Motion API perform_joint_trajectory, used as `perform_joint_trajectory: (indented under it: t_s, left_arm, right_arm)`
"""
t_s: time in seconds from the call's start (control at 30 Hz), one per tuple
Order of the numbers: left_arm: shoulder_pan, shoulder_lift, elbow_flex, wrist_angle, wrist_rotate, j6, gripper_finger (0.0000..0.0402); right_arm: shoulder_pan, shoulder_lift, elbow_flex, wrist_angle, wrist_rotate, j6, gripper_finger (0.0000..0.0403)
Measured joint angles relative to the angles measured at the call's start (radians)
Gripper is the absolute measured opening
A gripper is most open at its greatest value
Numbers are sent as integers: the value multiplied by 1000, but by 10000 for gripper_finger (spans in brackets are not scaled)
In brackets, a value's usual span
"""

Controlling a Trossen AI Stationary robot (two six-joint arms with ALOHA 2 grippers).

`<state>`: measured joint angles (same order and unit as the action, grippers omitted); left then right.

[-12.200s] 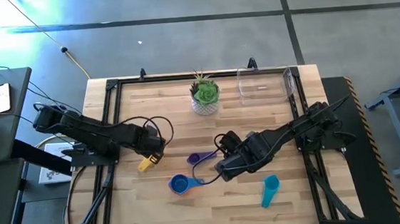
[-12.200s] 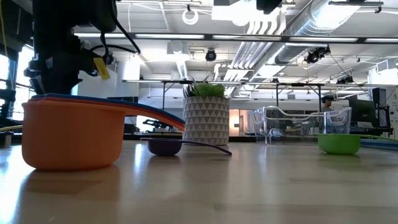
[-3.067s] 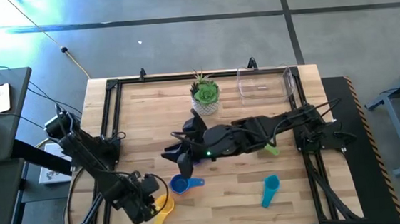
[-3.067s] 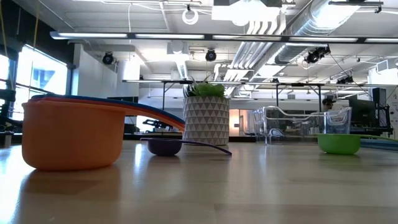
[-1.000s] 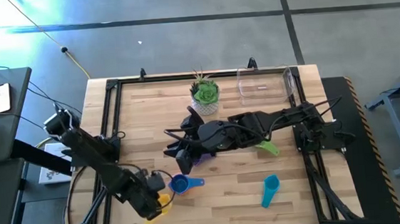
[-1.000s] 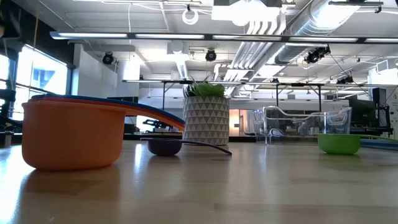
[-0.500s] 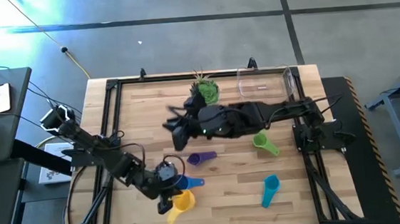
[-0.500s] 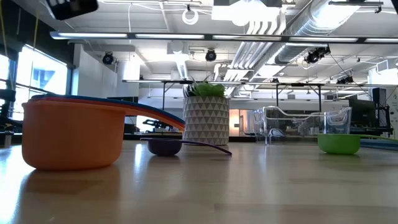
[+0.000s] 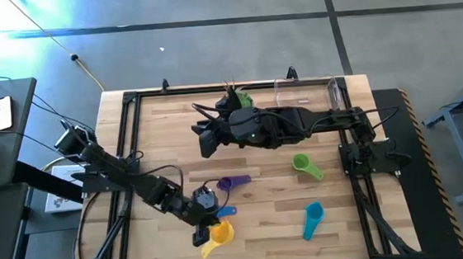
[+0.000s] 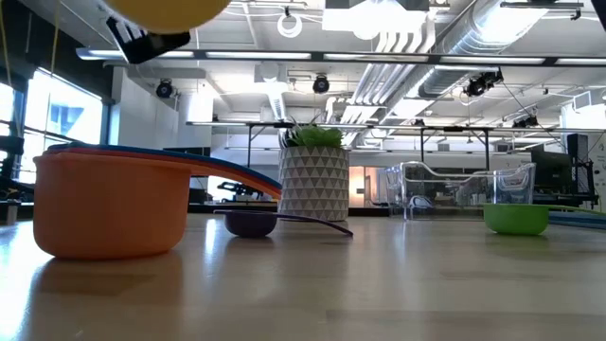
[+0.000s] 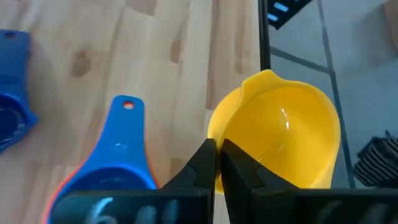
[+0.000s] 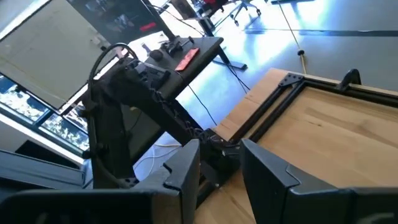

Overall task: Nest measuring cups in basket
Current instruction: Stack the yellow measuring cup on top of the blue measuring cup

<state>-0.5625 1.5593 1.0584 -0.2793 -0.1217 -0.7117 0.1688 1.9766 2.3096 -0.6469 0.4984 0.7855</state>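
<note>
My left gripper (image 9: pixel 203 226) is shut on a yellow measuring cup (image 9: pixel 217 236) above the table's near middle; the low view shows the cup (image 10: pixel 167 9) high up. A blue cup (image 11: pixel 118 163) nested in an orange one (image 10: pixel 106 204) stands on the table just beside it. Purple (image 9: pixel 232 181), green (image 9: pixel 304 166) and teal (image 9: pixel 311 220) cups lie apart on the wood. The clear basket (image 9: pixel 306 97) stands at the far edge. My right gripper (image 9: pixel 203 141) hangs open and holds nothing, raised over the far middle. My left gripper pinches the yellow cup's side wall at the rim (image 11: pixel 216 134); one finger (image 11: pixel 239 169) seems to be inside the bowl and one (image 11: pixel 200 167) outside. The fingers slant down from the table's left. The cup is lifted clear, mouth tilted toward the wrist camera.
A white patterned pot with a green plant (image 10: pixel 312 180) stands at the far middle, partly under my right arm in the high view. Black frame rails (image 9: pixel 129 137) run along the table's sides. Bare wood lies between the cups.
My left gripper has carried the yellow cup toward the table's near edge, past the blue cup, turning as it went, and has risen into the top of the low view. My right gripper has swung toward the far edge, away from the purple cup.
</note>
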Motion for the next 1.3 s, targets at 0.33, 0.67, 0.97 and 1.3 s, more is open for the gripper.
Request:
perform_joint_trajectory:
  t_s: [0.33,0.67,0.97,1.3]
  left_arm:
    - [-29,95,0,25,38,23,3]
    - [-42,196,10,80,39,37,3]
    - [-42,263,43,48,74,70,4]
    - [-33,281,43,15,86,61,13]
  right_arm:
    - [0,0,0,-31,26,2,108]
    - [3,1,0,-50,26,26,108]
    - [17,2,0,-42,43,26,108]
    - [24,2,0,-44,48,26,108]
